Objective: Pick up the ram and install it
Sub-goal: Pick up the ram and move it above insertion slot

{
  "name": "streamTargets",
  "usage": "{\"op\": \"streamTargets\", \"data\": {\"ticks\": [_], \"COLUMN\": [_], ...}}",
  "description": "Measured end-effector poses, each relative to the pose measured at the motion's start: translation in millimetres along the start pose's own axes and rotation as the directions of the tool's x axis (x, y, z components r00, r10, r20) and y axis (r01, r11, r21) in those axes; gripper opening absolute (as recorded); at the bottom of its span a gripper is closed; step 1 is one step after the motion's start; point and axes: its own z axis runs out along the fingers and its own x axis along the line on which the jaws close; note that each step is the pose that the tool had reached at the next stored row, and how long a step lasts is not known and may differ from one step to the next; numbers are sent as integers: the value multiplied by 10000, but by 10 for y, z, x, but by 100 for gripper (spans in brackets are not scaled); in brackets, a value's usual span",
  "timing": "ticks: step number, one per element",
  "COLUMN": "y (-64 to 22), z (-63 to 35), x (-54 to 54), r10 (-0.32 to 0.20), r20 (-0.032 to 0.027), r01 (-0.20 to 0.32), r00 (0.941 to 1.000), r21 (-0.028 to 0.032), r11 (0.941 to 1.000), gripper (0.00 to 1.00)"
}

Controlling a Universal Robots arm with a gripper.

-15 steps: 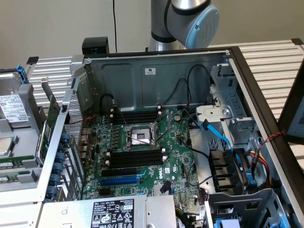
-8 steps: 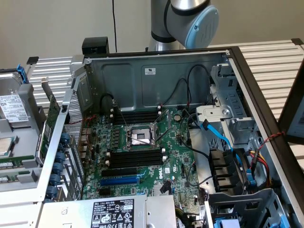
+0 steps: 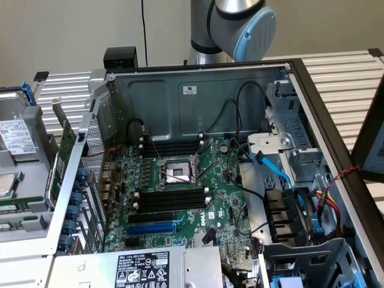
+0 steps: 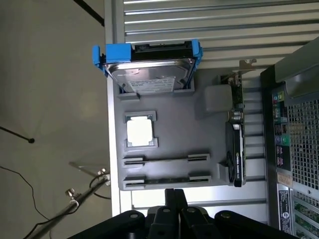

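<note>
Exterior view, arm: silver-and-blue robot arm [image 3: 240,24] behind the back wall of the open computer case [image 3: 198,90]
Exterior view, case: motherboard [image 3: 222,198] lying flat inside; CPU socket [image 3: 178,173] between two banks of black memory slots [image 3: 171,198]; long blue slot [image 3: 150,228] just beside the nearer bank; blue cables [image 3: 273,171] toward the exterior view's right
Exterior view, tray: grey tray [image 3: 33,174] on the slatted tabletop [image 3: 342,78] at the exterior view's left; in a row on it, hard drive [image 3: 15,135], CPU chip [image 3: 5,183], inner ram stick [image 3: 12,205], outer ram stick [image 3: 9,226]; green expansion card [image 3: 63,153] upright between tray and case
Wrist view, tray: hard drive [image 4: 149,72] in a blue caddy; CPU chip [image 4: 139,132] beside it; inner ram stick [image 4: 167,159] and outer ram stick [image 4: 167,178] parallel, each seated on edge in its own holder; expansion card [image 4: 237,144] on the side toward the case
Wrist view, jaws: clenched together, grasping nothing; just past the tray's edge, nearest the outer ram stick, not touching it
</note>
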Motion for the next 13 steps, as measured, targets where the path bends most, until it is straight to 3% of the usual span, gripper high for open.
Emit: {"op": "streamTargets", "data": {"ticks": [4, 7, 13], "y": [-2, -2, -3], "z": [9, 16, 22], "x": [7, 8, 11], "r10": [-625, -1167, -2236], "r20": [-48, -85, -163], "r01": [625, 1167, 2237], "r00": [9980, 9931, 9745], "r21": [12, 18, 25], "r11": [9980, 9932, 9747], "gripper": [11, 11, 11]}}
